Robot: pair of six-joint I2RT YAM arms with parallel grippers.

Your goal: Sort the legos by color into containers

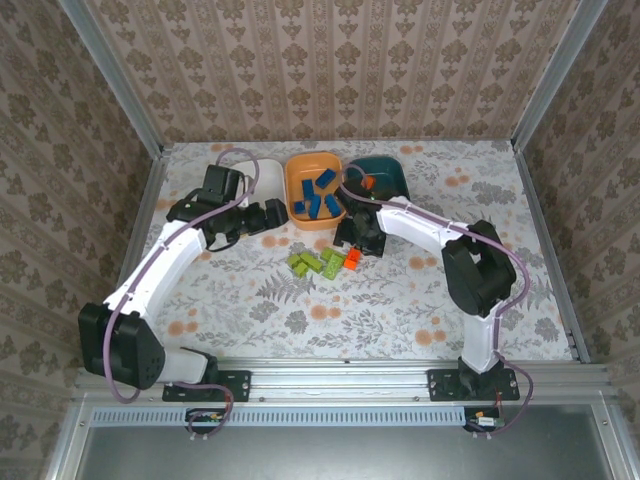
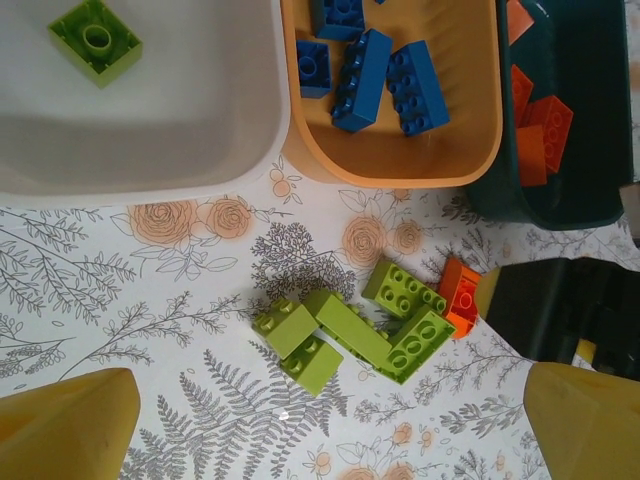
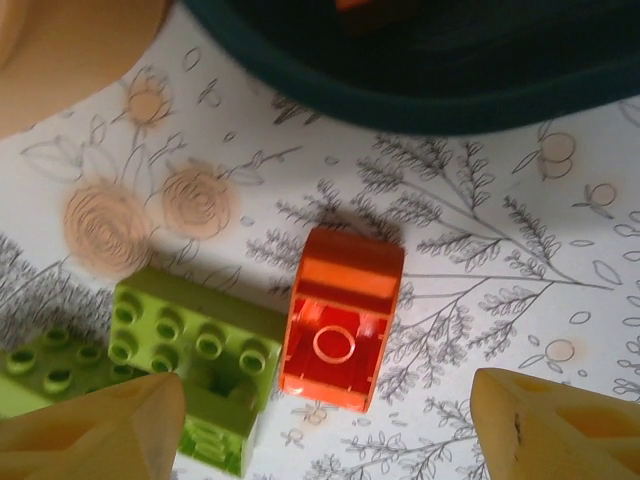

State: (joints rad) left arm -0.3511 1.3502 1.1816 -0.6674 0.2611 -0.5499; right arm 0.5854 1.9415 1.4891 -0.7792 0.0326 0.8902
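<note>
Three bowls (image 2: 400,168) sit side by side behind loose bricks (image 2: 350,330) on the table (image 2: 130,300)

teal bowl (image 3: 420,90) cut off at the top edge

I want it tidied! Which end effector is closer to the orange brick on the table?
Right. Right end effector: over the orange brick. Left end effector: farther, beside the orange bowl.

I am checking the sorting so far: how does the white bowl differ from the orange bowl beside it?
The white bowl shows one lime green brick; the orange bowl holds several blue bricks. The white bowl sits left of the orange bowl in the left wrist view. Both are shallow, with rounded corners.
</note>
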